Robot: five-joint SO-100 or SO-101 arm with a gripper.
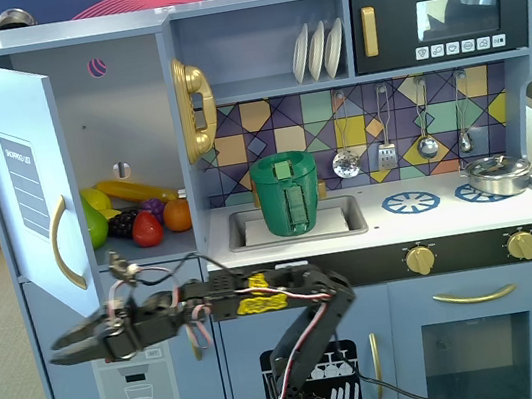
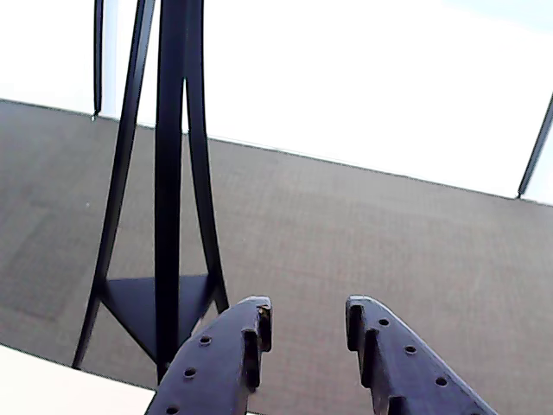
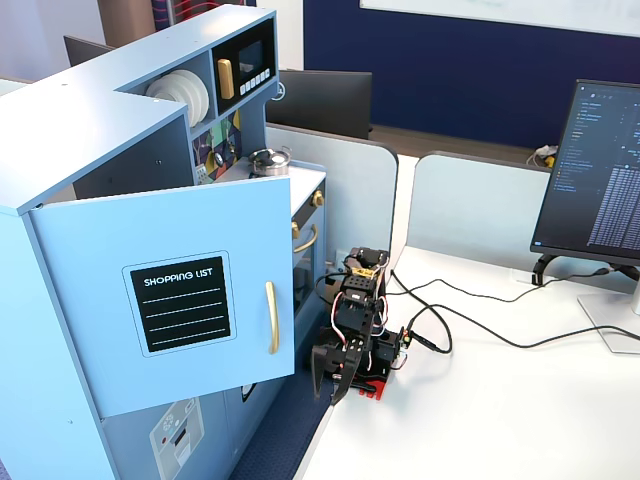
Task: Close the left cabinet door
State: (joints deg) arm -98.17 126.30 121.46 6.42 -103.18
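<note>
The left cabinet door (image 1: 36, 185) stands wide open, swung out from the toy kitchen's left side. Its gold handle (image 1: 64, 243) curves down the free edge. In the other fixed view the door (image 3: 110, 250) faces the camera with its black "SHOPPING LIST" chalkboard (image 3: 180, 305) and handle (image 3: 270, 317). My gripper (image 1: 57, 351) points left, just below the door's bottom edge and apart from it. It also shows in the other fixed view (image 3: 330, 385) right of the door. In the wrist view the gripper (image 2: 307, 324) is open and empty over grey carpet. The door is out of that view.
Toy fruit (image 1: 138, 220) lies inside the open cabinet. A blue lower door with an ice-dispenser graphic (image 1: 133, 382) is behind my arm. A green basket (image 1: 287, 194) sits in the sink. A black stand (image 2: 168, 173) rises ahead in the wrist view. A monitor (image 3: 590, 170) and cables (image 3: 470, 330) are on the desk.
</note>
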